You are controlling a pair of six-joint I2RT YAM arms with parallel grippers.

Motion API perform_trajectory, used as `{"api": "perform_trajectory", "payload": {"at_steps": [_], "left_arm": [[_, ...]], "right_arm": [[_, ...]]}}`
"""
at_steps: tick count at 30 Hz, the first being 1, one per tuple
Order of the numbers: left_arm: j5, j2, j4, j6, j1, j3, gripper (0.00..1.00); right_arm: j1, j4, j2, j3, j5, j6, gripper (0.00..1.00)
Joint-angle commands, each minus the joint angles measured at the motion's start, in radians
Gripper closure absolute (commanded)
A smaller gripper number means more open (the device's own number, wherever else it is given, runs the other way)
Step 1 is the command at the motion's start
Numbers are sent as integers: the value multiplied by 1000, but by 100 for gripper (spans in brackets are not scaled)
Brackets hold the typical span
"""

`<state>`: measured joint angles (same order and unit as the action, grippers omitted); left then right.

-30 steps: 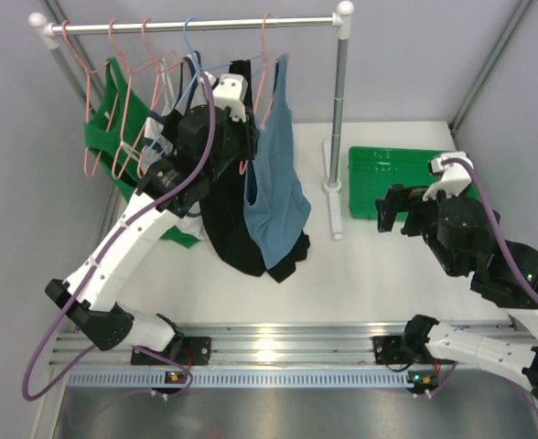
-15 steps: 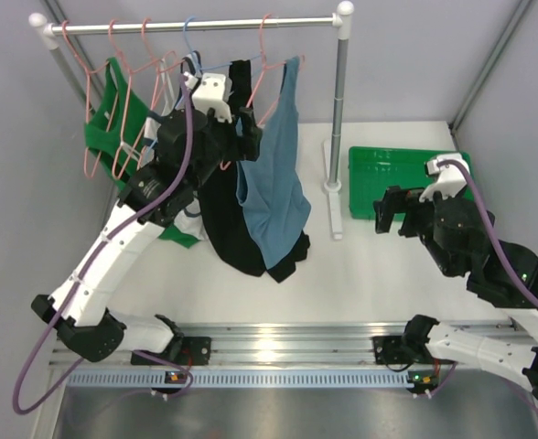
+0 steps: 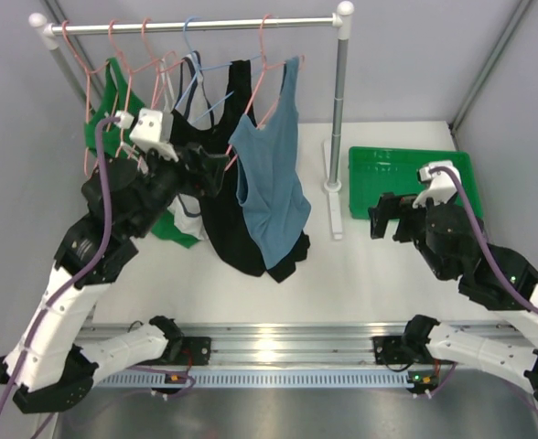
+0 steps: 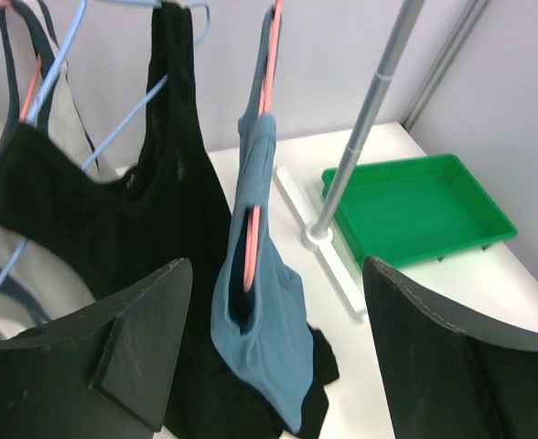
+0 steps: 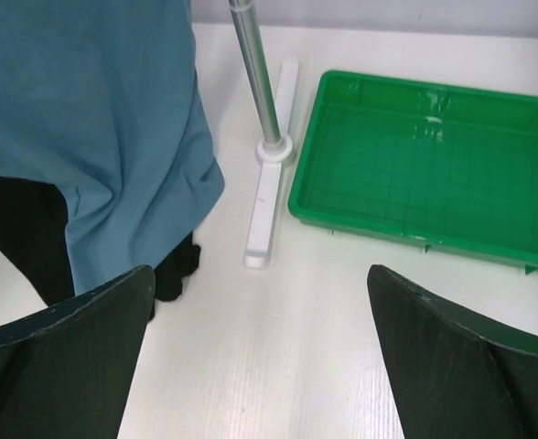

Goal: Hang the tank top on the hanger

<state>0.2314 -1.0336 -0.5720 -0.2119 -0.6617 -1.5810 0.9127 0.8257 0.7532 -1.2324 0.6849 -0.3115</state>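
The blue-teal tank top (image 3: 271, 187) hangs from the salmon-pink hanger (image 3: 265, 57), whose hook sits on the rail. In the left wrist view the hanger (image 4: 271, 64) runs down inside the tank top (image 4: 267, 311) and shows pink in its armhole. My left gripper (image 3: 207, 170) is open to the left of the top, apart from it, and holds nothing; seen from its wrist, the left gripper (image 4: 276, 274) frames the garment from a distance. My right gripper (image 3: 384, 216) hovers open and empty over the table beside the tray; under the right gripper (image 5: 260, 274) is bare white table.
A black tank top (image 3: 225, 215) hangs just left of the blue one, its hem pooled on the table. Further left are a light blue hanger (image 3: 190, 57), pink hangers and a green top (image 3: 112, 128). The rack post (image 3: 339, 110) and a green tray (image 3: 406, 178) stand to the right.
My left gripper has opened and let go at the hanger, and the arm has drawn back to the left and up. The tank top has swung and now hangs free. The right arm barely moved.
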Motion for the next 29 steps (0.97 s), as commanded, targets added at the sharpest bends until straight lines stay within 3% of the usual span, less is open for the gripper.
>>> {"api": "perform_trajectory", "payload": {"at_steps": [1, 7, 17, 23, 29], "left_arm": [[-58, 96, -49, -27, 2, 91, 20], [-135, 329, -89, -87, 2, 308, 19], [-152, 540, -97, -202, 4, 648, 18], [-139, 618, -52, -253, 4, 754, 17], [-147, 621, -52, -244, 2, 763, 17]], "right_arm": [[12, -37, -11, 49, -21, -29, 0], [14, -59, -51, 167, -21, -95, 0], [12, -94, -158, 353, -47, -212, 0], [15, -86, -198, 378, -44, -227, 0], [14, -79, -202, 386, -41, -227, 0]]}}
